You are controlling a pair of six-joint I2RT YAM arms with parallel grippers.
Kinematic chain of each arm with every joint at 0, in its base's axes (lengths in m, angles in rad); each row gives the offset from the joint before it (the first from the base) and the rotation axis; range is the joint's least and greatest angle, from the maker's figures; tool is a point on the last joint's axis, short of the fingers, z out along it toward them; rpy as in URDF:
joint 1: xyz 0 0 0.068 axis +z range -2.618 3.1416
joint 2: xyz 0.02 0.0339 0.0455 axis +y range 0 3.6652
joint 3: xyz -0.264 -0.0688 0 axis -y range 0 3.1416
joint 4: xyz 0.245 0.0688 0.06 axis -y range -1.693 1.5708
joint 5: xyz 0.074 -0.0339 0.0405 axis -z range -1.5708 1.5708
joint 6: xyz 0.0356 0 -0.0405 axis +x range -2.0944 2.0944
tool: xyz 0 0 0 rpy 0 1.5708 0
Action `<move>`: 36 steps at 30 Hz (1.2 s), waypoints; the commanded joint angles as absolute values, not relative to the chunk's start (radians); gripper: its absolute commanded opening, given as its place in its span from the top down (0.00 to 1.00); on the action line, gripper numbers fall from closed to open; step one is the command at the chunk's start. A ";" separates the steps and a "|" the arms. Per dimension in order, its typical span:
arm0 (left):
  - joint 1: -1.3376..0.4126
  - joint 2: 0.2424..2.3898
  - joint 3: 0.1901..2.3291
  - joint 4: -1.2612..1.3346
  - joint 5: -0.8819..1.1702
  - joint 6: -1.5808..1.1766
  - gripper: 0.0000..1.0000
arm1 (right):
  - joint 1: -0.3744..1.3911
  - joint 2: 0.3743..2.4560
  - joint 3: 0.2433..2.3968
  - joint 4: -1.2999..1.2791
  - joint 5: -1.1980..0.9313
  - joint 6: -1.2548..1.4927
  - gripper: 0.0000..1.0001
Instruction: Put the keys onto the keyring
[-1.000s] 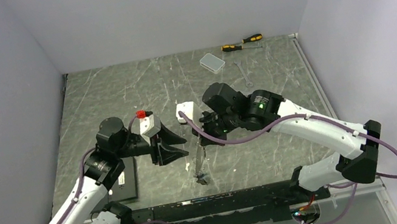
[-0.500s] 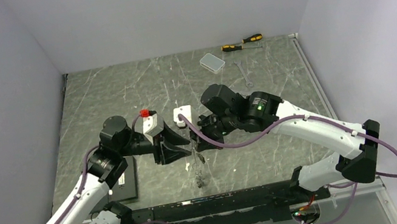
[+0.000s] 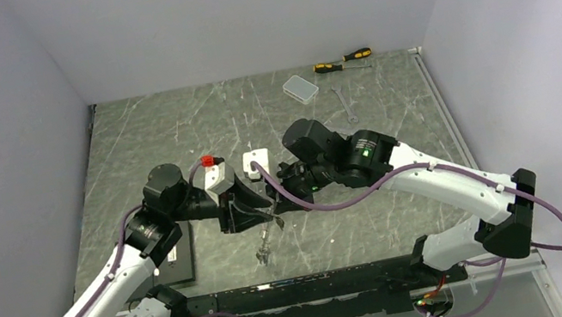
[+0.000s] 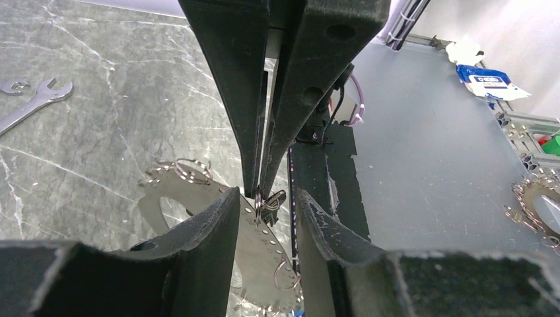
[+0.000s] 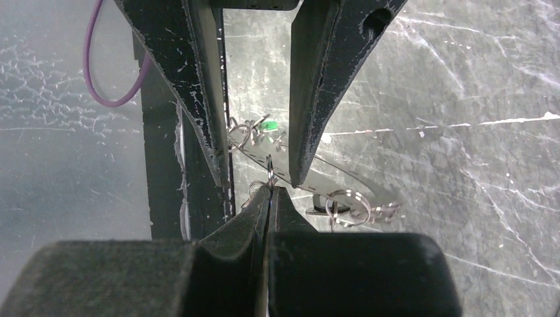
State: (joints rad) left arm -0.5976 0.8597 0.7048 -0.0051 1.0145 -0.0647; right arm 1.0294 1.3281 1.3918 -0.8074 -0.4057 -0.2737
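Note:
My right gripper [image 3: 278, 206] [image 5: 269, 190] is shut on the keyring [image 5: 269, 166], a thin silver wire ring seen edge-on between its tips. A flat silver crescent plate [image 5: 343, 179] [image 4: 198, 197] with a row of holes and small split rings hangs from it above the table; it shows as a small dangling cluster in the top view [image 3: 264, 253]. The keys are hard to make out: a green tag [image 5: 267, 124], a dark piece [image 4: 276, 198] and small metal bits [image 5: 386, 211]. My left gripper [image 3: 268, 210] [image 4: 265, 198] is open, its fingers straddling the right gripper's tips and the ring.
A clear plastic box [image 3: 300, 87], two yellow-black screwdrivers [image 3: 343, 60] and a wrench [image 3: 345, 104] lie at the back right. A black block [image 3: 178, 259] lies by the left arm. Another ring cluster [image 4: 538, 198] and a white-blue packet [image 4: 485, 79] lie beyond the rail.
The left gripper has closed in on the right gripper's tips and now straddles them. The hanging plate has swung left and up a little.

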 commanded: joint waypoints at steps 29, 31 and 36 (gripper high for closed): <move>-0.604 0.830 0.771 -0.046 1.002 -0.028 1.00 | 1.041 1.259 1.387 -0.656 -0.451 -0.266 1.00; -0.602 0.796 0.758 -0.034 0.963 -0.034 1.00 | 1.042 1.249 1.373 -0.632 -0.444 -0.258 0.92; -0.576 0.761 0.739 0.043 0.966 -0.091 1.00 | 1.040 1.198 1.294 -0.566 -0.446 -0.246 0.57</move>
State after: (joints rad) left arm -0.5949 0.7956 0.7319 -0.0631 0.9684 -0.0498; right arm 1.0370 1.2697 1.3464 -0.6945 -0.4267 -0.2543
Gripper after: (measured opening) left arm 0.011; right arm 0.373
